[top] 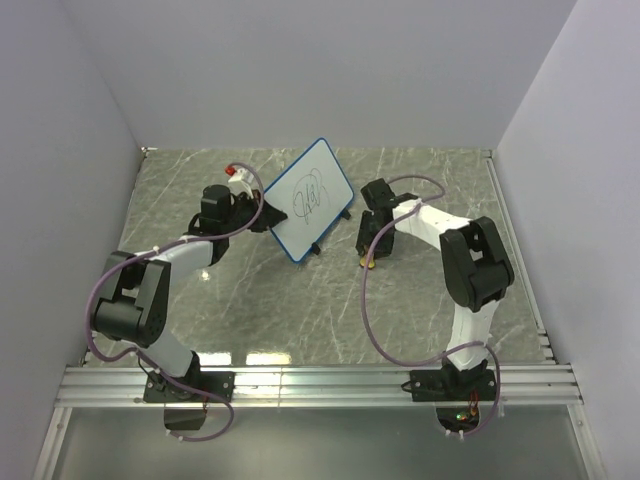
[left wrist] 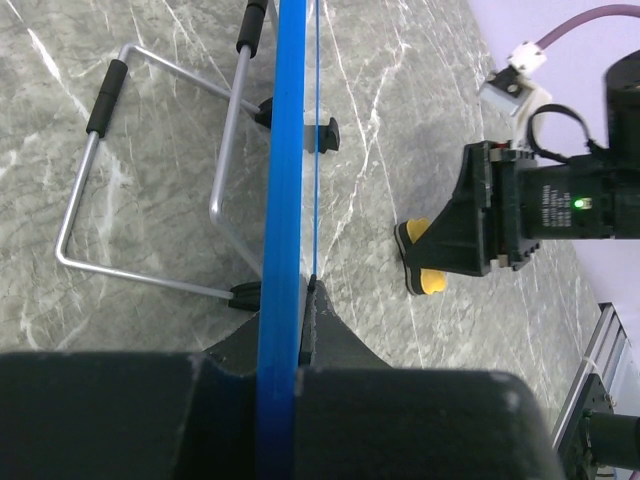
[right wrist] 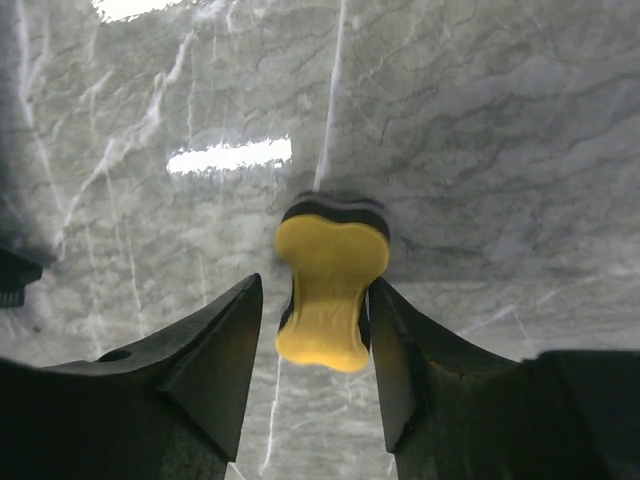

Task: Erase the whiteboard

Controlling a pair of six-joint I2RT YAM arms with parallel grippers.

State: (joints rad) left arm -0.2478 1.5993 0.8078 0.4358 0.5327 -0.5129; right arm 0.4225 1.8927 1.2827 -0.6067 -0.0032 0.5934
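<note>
The whiteboard (top: pixel 308 200) has a blue frame and a black scribble, and stands tilted at the table's middle back. My left gripper (top: pixel 258 212) is shut on its left edge. In the left wrist view the blue frame (left wrist: pixel 285 180) runs edge-on between my left gripper's (left wrist: pixel 290 300) jaws. A yellow eraser with a black base (right wrist: pixel 330 290) lies on the table right of the board. My right gripper (right wrist: pixel 315 283) is open and straddles it; the right finger touches it and the left stands apart. The eraser (left wrist: pixel 425 260) also shows under my right gripper (left wrist: pixel 470 245).
The board's wire stand (left wrist: pixel 150 190) with black feet rests on the grey marble table (top: pixel 270 300). White walls close the table's left, back and right. An aluminium rail (top: pixel 320 380) runs along the near edge.
</note>
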